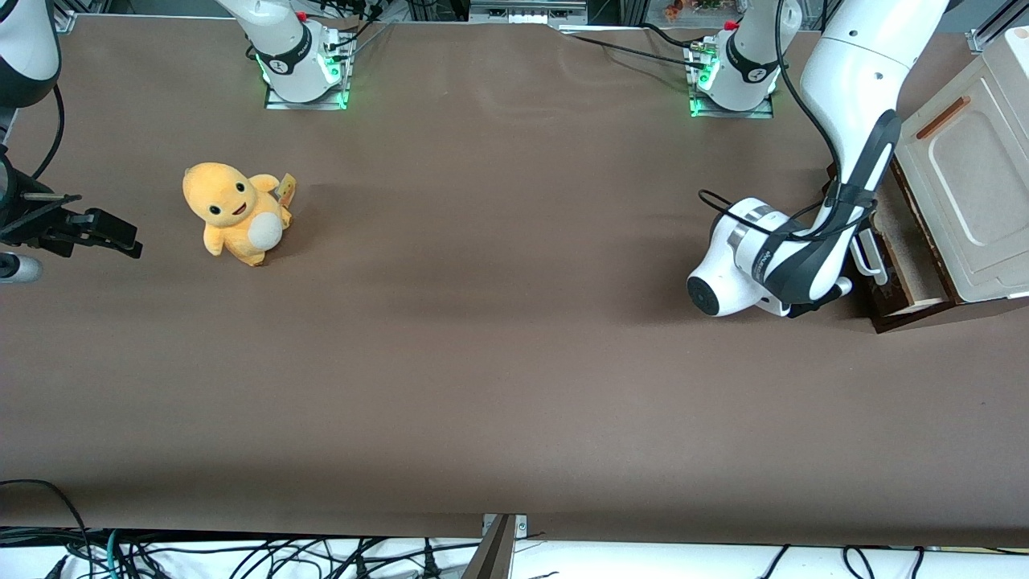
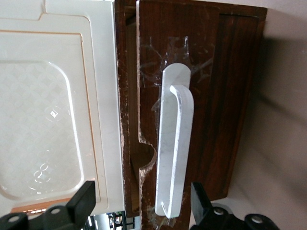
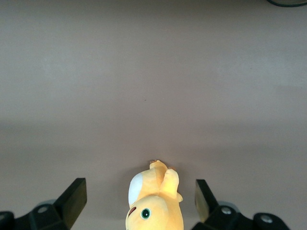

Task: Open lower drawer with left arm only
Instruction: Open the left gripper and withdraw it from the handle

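Observation:
The lower drawer (image 1: 886, 299) has a dark brown front (image 2: 225, 96) and a long white bar handle (image 2: 173, 143). In the front view it stands pulled a little way out of the cabinet, with pale beige wood (image 1: 912, 241) showing inside. The left arm (image 1: 852, 104) bends down with its wrist (image 1: 735, 269) right in front of the drawer, and the white handle (image 1: 867, 259) shows just past it. The gripper (image 2: 142, 194) is open. One end of the handle lies between its black fingers (image 2: 85, 197), touching neither.
A cream panel (image 1: 965, 185) with a thin orange-brown handle (image 1: 942, 117) sits above the drawer on the cabinet. A yellow plush toy (image 1: 233, 211) stands on the brown table (image 1: 498, 338) toward the parked arm's end.

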Available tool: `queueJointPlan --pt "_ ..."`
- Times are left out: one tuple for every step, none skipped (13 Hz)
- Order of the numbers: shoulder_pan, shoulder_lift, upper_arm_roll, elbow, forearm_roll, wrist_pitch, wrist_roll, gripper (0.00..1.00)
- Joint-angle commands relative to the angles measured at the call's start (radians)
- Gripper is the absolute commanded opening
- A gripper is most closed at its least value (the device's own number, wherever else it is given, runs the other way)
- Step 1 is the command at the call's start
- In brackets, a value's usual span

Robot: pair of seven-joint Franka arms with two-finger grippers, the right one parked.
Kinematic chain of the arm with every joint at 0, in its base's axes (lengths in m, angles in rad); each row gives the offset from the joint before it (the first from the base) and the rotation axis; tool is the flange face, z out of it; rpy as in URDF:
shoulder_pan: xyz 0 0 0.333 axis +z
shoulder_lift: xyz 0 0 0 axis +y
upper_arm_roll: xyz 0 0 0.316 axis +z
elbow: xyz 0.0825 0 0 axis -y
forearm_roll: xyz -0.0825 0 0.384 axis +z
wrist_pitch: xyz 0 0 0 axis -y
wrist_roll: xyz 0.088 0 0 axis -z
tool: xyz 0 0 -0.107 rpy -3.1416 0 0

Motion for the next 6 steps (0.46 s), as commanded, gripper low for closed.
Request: queueJointPlan --pt "-0.002 -0.018 -0.006 0.082 -0.102 0.024 0.031 1.00" --pt "-0.003 -0.018 -0.007 0.102 -0.120 0.028 0.031 1.00" --pt "-0.003 -0.020 -0.009 0.108 -0.133 0.029 0.031 1.00" --pt "-0.007 -0.021 -0.010 0.122 -0.146 0.029 0.031 1.00" --pt "-0.005 -0.023 -0.019 0.147 -0.169 0.031 0.033 1.00" --pt "-0.005 -0.024 -0.019 0.170 -0.194 0.031 0.034 1.00"
